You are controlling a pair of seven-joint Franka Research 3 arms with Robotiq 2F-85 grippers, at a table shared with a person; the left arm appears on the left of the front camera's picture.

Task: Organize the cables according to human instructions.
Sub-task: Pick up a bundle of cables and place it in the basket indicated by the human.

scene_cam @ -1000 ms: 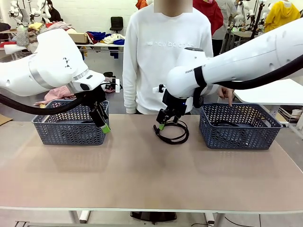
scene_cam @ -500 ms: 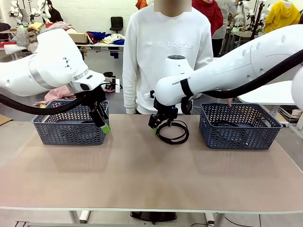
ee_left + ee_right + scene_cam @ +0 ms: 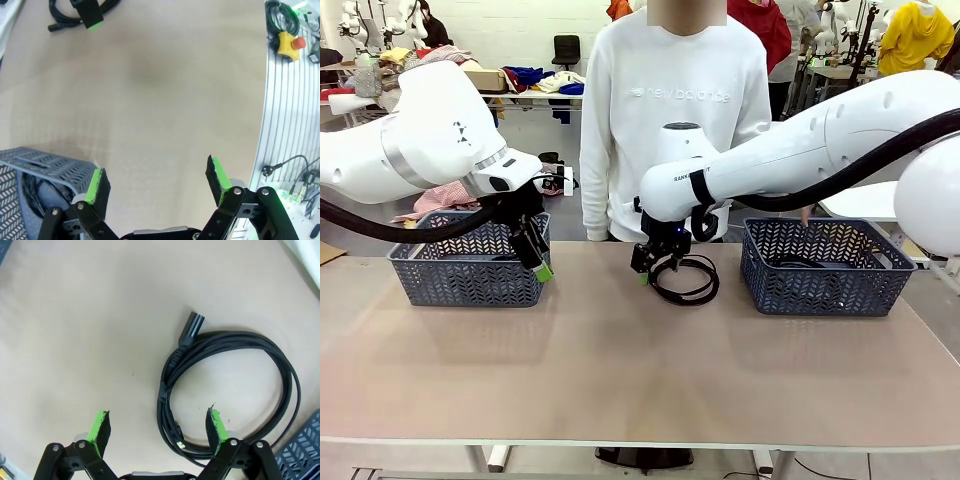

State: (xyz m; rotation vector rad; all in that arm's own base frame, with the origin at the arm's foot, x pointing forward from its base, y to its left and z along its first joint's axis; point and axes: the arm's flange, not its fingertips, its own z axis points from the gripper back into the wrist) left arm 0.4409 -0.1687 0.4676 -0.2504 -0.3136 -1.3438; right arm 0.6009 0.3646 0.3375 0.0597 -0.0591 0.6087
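The right gripper (image 3: 652, 268) is hanging wide open and empty over the coiled cable (image 3: 227, 390) — lying just left of the right basket (image 3: 820, 280). Its pads are straddling the coil's left side — closing lower down would pinch the cable.

A tan table (image 3: 620, 370) carries two dark blue-grey baskets (image 3: 468, 265) near its far edge, one toward the far left corner and the other (image 3: 825, 268) toward the far right (a black cord lies inside it). Between them, by the far edge, one coiled black cable (image 3: 688, 282) lies flat on the tabletop.
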